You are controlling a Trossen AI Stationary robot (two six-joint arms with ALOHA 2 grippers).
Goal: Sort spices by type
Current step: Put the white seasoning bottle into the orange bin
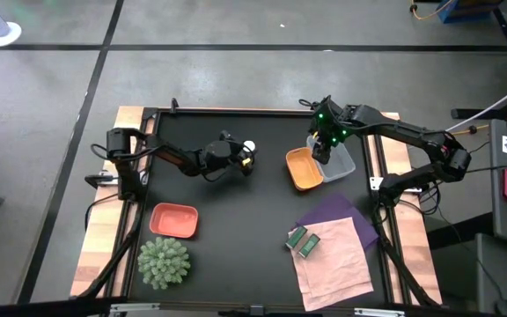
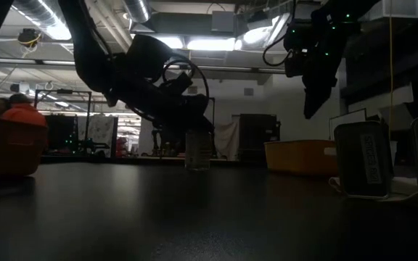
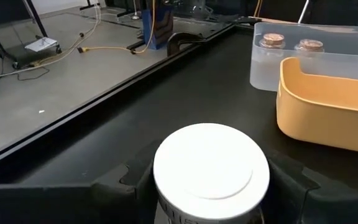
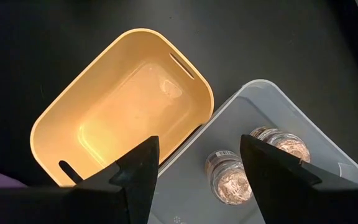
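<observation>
The white-capped jar (image 3: 211,165) stands on the black table (image 1: 236,202), left of the trays, with my left gripper (image 3: 211,186) shut around it, one finger on each side. Seen from above, that jar (image 1: 248,147) is at the gripper's tip (image 1: 240,158). Two pinkish-topped jars (image 4: 229,180) (image 4: 278,146) stand in the clear tray (image 4: 328,143). My right gripper (image 4: 197,149) hangs open above the line between the clear tray and the orange tray (image 4: 123,106), touching nothing. Two green label signs stand on the pink cloth's edge. My left gripper holds the white-capped jar by its body below the cap (image 3: 166,211), pinched between the two fingers (image 3: 135,180). The fingers come in level from the table's left side. The cap hides the exact places of contact. The jar is upright, its base (image 2: 198,167) on the table.
The orange tray (image 1: 304,169) holds nothing and touches the clear tray (image 1: 341,158). A salmon-red tray (image 1: 174,220) and the green spiky plant ball (image 1: 164,261) sit near left. Purple cloth (image 1: 337,213) and pink cloth (image 1: 333,260) lie near right. Bare table lies between the arms.
</observation>
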